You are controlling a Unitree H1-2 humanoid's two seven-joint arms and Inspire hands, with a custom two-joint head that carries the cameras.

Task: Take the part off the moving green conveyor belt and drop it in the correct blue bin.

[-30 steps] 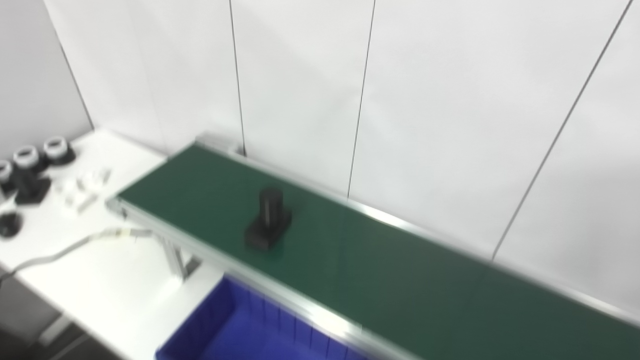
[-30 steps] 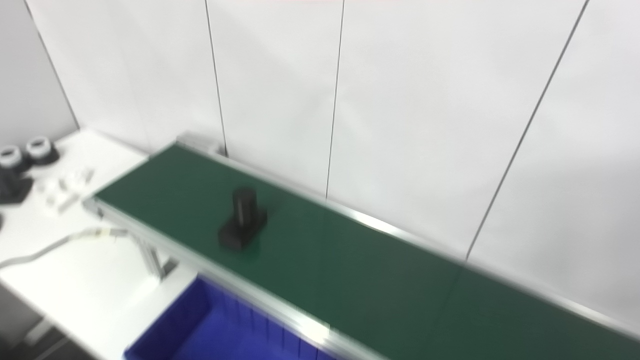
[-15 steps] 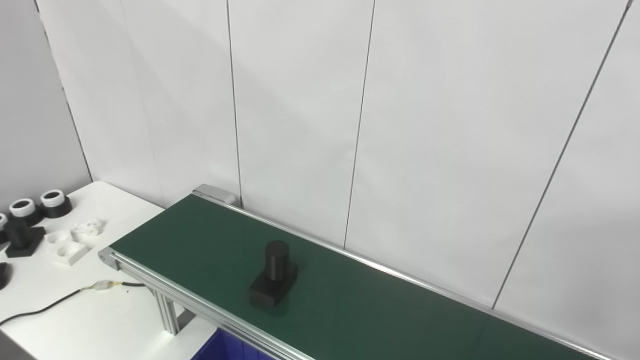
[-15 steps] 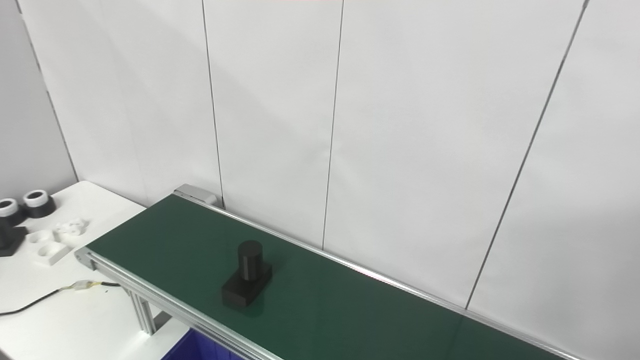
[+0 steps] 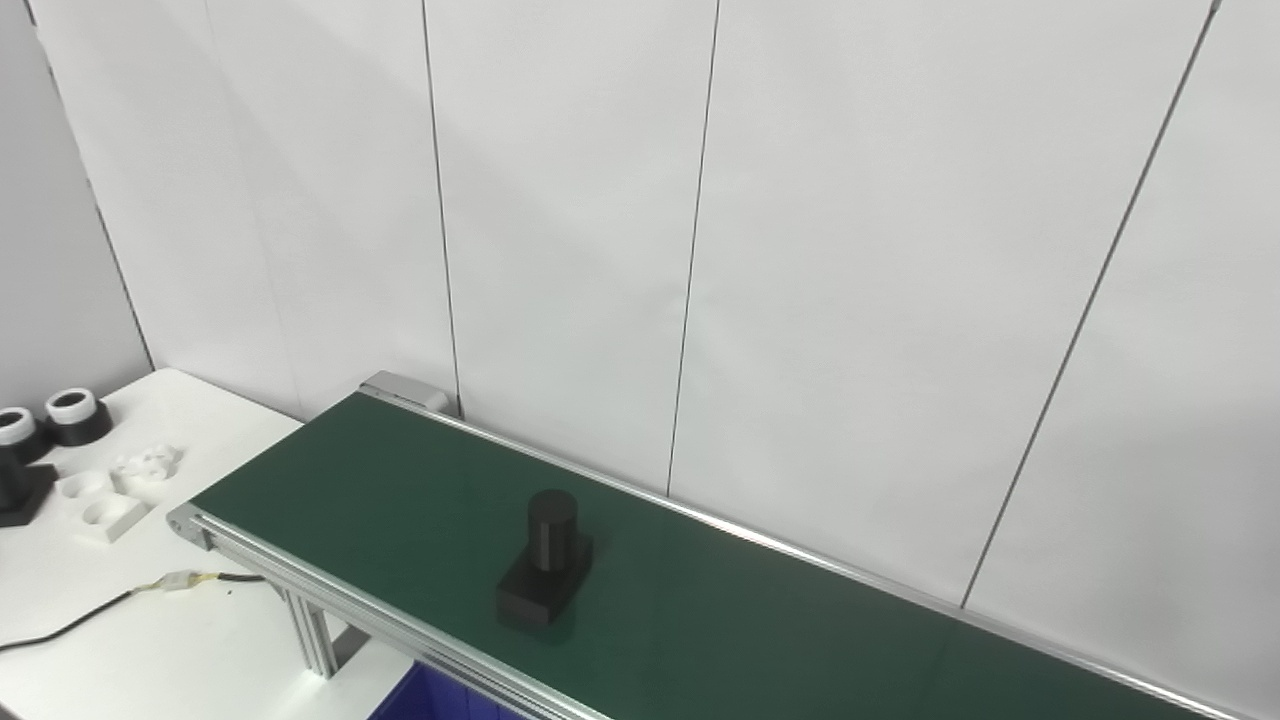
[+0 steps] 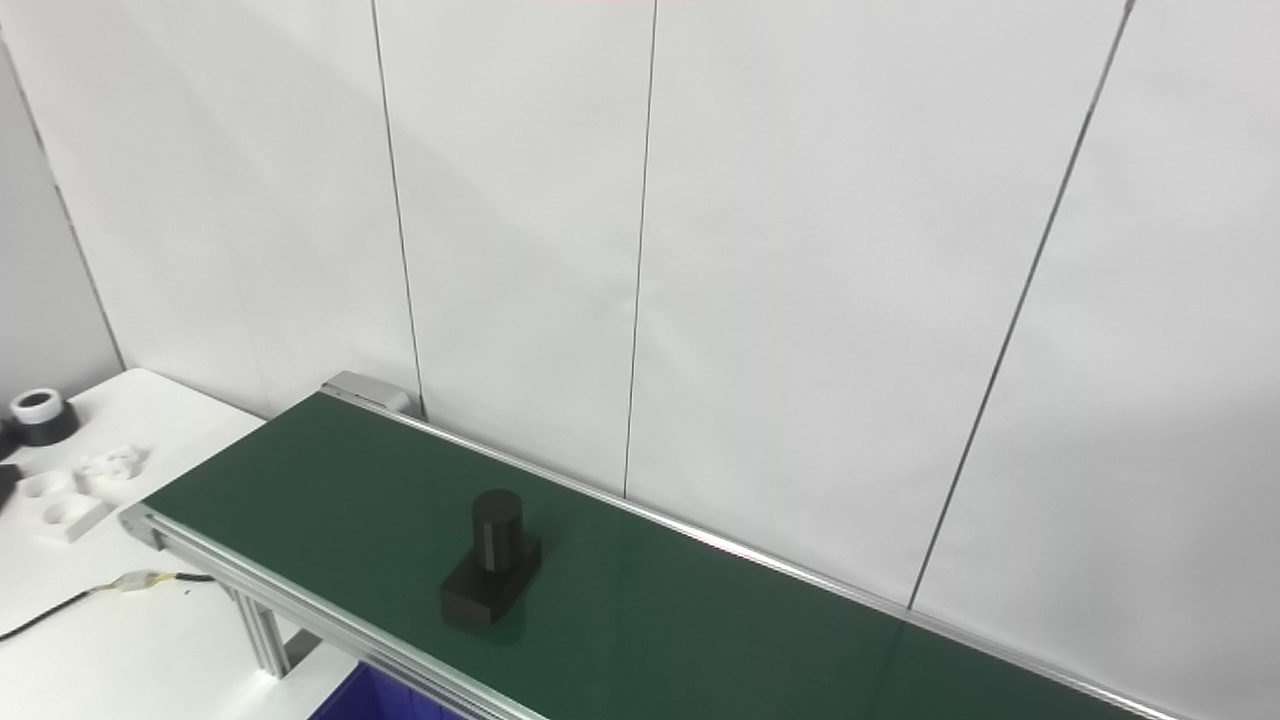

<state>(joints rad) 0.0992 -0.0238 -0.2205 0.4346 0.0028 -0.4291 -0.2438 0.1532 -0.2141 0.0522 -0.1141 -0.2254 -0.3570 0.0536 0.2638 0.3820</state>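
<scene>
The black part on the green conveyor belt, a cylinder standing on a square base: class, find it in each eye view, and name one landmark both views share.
Left eye view: the black part with a cylinder on a square base stands on the green conveyor belt, left of centre, low in the picture.
Right eye view: the same part sits further left.
Shared landmark: the belt's grey end cap by the wall.

Conveyor belt [image 5: 700, 610]: plain dark green, silver-grey metal rails. Part [image 5: 545, 575] on belt, centre of frame: solid matte black, no markings. Bin [image 5: 430, 700], bottom edge: blue, only sliver visible. Table [image 5: 150, 640], lower left: plain white. Cable [image 5: 60, 630]: black, yellowish connector. Small blocks [image 5: 110, 495], left edge: white. Ring parts [image 5: 72, 415], far left: black with white tops. Wall [image 5: 800, 250]: white-grey panels, thin dark seams.
</scene>
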